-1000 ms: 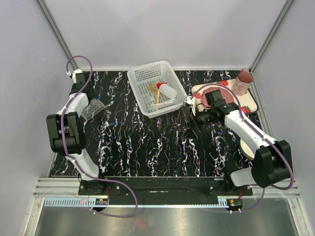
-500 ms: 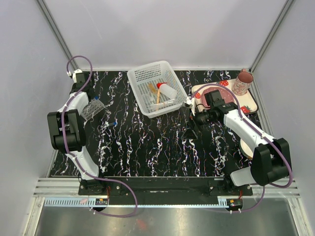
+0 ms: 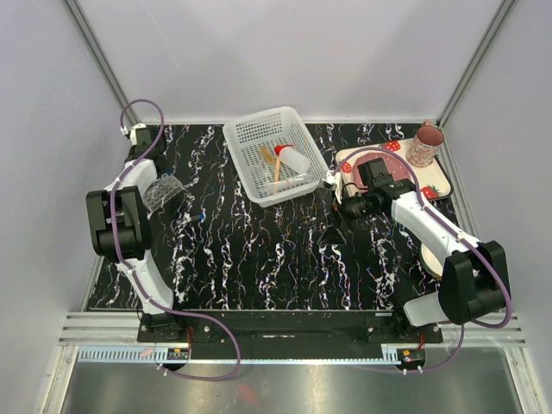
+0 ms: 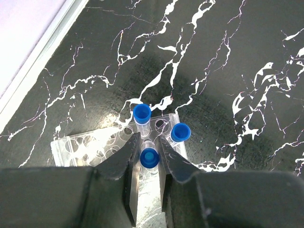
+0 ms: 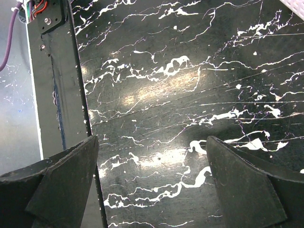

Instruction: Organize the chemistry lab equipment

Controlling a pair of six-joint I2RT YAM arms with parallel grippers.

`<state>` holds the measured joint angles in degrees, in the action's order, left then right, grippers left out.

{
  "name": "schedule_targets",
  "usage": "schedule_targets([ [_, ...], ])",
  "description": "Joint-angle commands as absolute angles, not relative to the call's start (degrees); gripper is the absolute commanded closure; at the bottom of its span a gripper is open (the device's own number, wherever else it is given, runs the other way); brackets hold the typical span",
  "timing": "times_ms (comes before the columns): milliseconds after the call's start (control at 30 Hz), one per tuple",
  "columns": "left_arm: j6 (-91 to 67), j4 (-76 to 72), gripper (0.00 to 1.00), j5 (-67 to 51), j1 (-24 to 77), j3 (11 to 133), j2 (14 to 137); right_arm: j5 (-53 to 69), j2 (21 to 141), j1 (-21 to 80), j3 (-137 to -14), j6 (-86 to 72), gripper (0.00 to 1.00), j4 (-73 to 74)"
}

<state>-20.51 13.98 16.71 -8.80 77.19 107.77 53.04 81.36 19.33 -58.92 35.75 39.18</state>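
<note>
You'll find nothing readable here: no text, label or number shows on the blue-capped tubes (image 4: 142, 114) or the clear rack (image 4: 85, 149).

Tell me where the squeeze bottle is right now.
Top view: the squeeze bottle lies in the white basket at the table's back centre, beside the orange sticks.

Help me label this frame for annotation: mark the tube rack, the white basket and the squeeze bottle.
tube rack (image 4: 88, 148), left wrist view, bare holed plate at its left end.
white basket (image 3: 252, 138), top view, bare mesh near its far-left corner.
squeeze bottle (image 3: 296, 161), top view, translucent body.
</note>
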Motion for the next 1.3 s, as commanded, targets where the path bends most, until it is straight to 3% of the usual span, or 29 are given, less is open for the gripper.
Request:
schedule_targets([
  [0, -20.7, 11.8, 0.76, 16.7, -9.3, 79.8, 107.3, 53.0, 81.6, 19.3, -61.2, 36.9, 0.00, 39.8],
  [433, -21.3, 11.3, 0.61, 16.5, -9.4, 77.2, 101.7, 52.9, 82.0, 19.3, -61.3, 37.2, 0.00, 40.2],
  [667, -19.1, 11.2, 0.45, 14.9, -9.5, 73.3, 92.5, 52.9, 81.4, 19.3, -61.1, 38.2, 0.00, 40.5],
  [733, -18.4, 11.2, 0.35, 14.0, -9.5, 70.9, 88.8, 52.9, 81.2, 19.2, -61.0, 38.7, 0.00, 40.7],
  [867, -17.6, 10.0, 0.01, 3.1, -10.5, 65.8, 83.9, 53.2, 80.8, 19.2, -61.1, 39.5, 0.00, 41.2],
  [1100, -19.4, 12.5, 0.01, -20.4, -13.5, 60.6, 81.7, 54.5, 79.8, 18.5, -60.6, 42.1, 0.00, 42.2],
  [1267, -9.3, 27.0, 0.01, -8.7, -3.9, 63.8, 81.7, 55.1, 80.2, 18.1, -60.7, 42.5, 0.00, 42.8],
])
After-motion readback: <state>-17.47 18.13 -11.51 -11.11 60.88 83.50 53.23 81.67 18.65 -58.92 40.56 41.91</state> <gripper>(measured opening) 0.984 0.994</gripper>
